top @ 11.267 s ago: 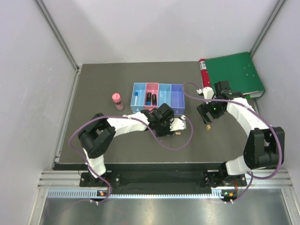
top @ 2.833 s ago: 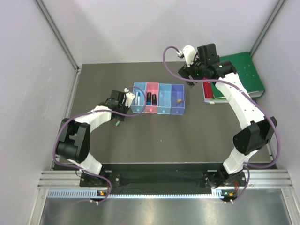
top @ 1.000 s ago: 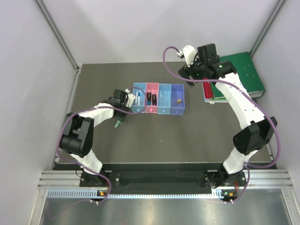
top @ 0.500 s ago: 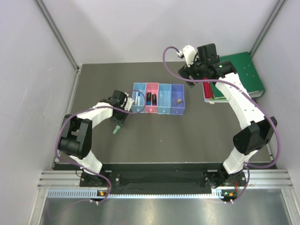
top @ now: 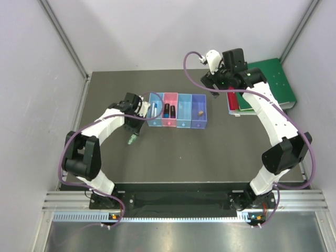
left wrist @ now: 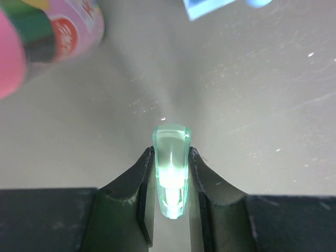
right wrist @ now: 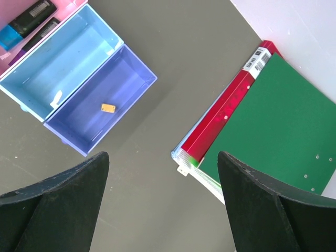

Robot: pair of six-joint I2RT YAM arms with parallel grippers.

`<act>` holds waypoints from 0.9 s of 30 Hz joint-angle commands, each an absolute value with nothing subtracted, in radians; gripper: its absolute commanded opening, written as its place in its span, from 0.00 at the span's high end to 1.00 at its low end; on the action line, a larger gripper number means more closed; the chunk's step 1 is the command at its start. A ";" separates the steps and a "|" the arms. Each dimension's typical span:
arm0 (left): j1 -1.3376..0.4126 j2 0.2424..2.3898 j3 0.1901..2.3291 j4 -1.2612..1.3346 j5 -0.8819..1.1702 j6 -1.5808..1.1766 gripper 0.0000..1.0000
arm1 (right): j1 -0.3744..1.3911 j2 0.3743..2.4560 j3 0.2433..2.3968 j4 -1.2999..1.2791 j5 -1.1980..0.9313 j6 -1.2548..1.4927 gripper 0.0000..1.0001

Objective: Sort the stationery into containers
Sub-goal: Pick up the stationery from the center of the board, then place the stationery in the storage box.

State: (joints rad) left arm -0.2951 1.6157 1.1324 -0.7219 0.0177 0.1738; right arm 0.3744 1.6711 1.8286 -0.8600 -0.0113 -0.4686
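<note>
Four bins (top: 184,111) — one marker (left wrist: 171,176) in left gripper (left wrist: 171,153).

The pink-capped little bottle (left wrist: 31,37) is a blur, cut off at the left wrist view's top-left corner. The pale green marker (left wrist: 171,163) vanishes downward between the fingers (left wrist: 131,194). From above, the tiny tan nub (top: 200,112) is a speck.

pale grn marker (left wrist: 170,173), tan nub (right wrist: 108,107), violet-blue bin (right wrist: 131,65).

We see pale green marker (left wrist: 170,181) pinched in left hand (left wrist: 171,156), just left of bins (top: 184,113); tan nub (right wrist: 108,107) in violet bin (right wrist: 118,79).
</note>
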 commanded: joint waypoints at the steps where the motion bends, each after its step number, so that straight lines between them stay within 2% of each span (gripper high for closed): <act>1: -0.301 1.565 1.219 -0.775 0.063 0.144 1.00 | 0.353 1.611 1.858 -0.824 0.023 -0.469 0.16; 15: -0.356 1.595 1.448 -0.782 0.199 0.025 1.00 | 0.193 1.615 1.816 -0.828 -0.054 -0.318 0.14; 27: -0.460 1.818 1.706 -0.669 0.245 -0.136 1.00 | 0.130 1.598 1.796 -0.821 -0.068 -0.314 0.13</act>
State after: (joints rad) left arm -0.4366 1.7603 1.6135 -0.7410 0.2161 -0.0593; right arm 0.1551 1.6501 1.8061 -0.8558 -0.0536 -0.3340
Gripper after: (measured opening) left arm 0.284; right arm 0.864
